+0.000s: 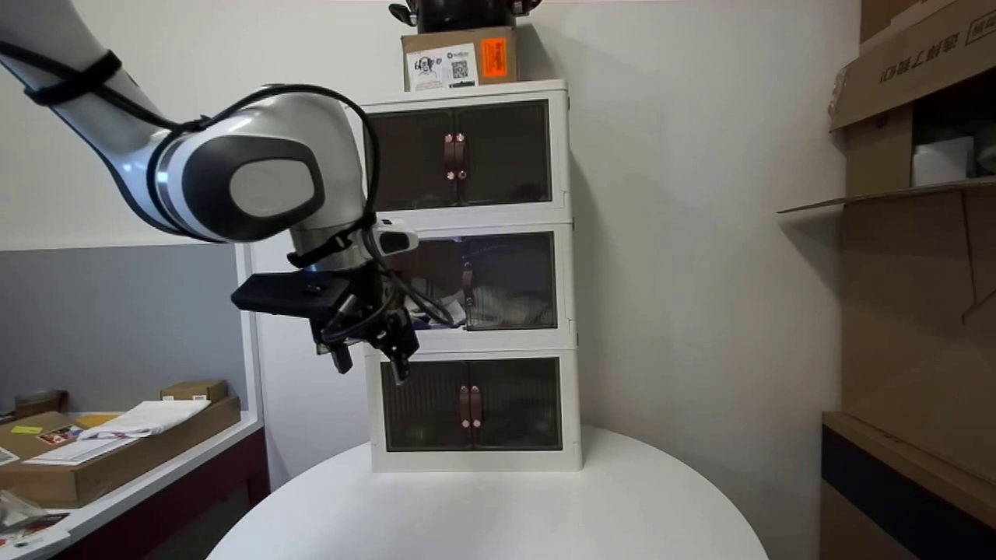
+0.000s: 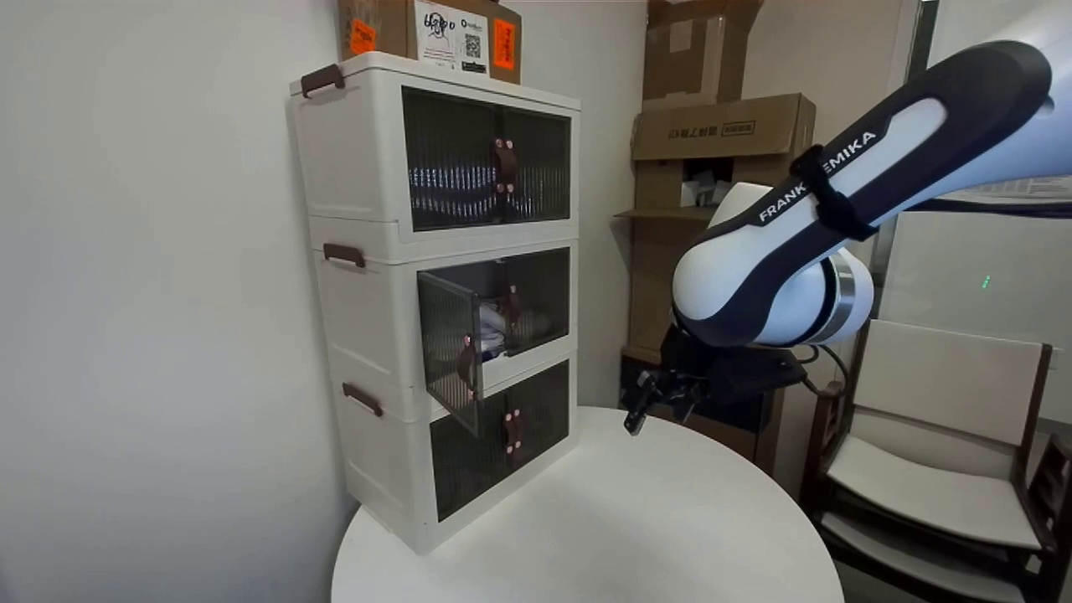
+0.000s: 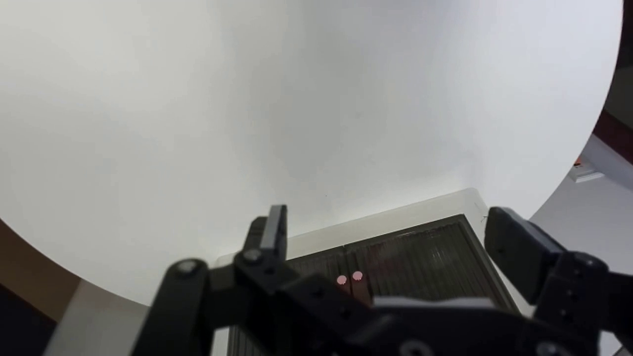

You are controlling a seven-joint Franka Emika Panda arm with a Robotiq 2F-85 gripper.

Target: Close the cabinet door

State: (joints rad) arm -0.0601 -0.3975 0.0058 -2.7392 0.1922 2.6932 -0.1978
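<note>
The tall white three-tier cabinet stands on a round table; it also shows in an exterior view. In its middle tier, one dark-glass door stands swung outward, with white items visible inside. The other middle door is shut, as are the top and bottom pairs. My gripper is open and empty, in front of the cabinet and apart from the open door; it also shows in an exterior view. In the wrist view the spread fingers frame the bottom-tier doors. The arm hides the open door in an exterior view.
The round white table carries the cabinet. A cardboard box with a black pot sits on top. Cardboard boxes stand beside the table, and a chair is behind the arm. A side desk holds a flat box.
</note>
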